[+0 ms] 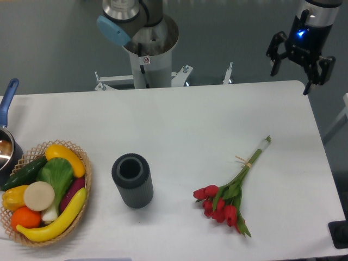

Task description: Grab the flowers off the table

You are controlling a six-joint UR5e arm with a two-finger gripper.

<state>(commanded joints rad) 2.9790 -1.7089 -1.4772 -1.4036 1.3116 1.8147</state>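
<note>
The flowers (227, 197), a small bunch of red tulips with green leaves, lie flat on the white table (185, 117) at the front right. Their thin green stems run up and to the right to about mid-table and are tied with pale string. My gripper (291, 80) hangs in the air at the far right, above the table's back right corner and well away from the flowers. Its two dark fingers are spread apart and hold nothing.
A dark grey ribbed cylinder vase (132, 180) stands upright left of the flowers. A wicker basket of plastic fruit and vegetables (43, 193) sits at the front left. A pot with a blue handle (7, 136) is at the left edge. The arm's base (147, 51) stands behind the table.
</note>
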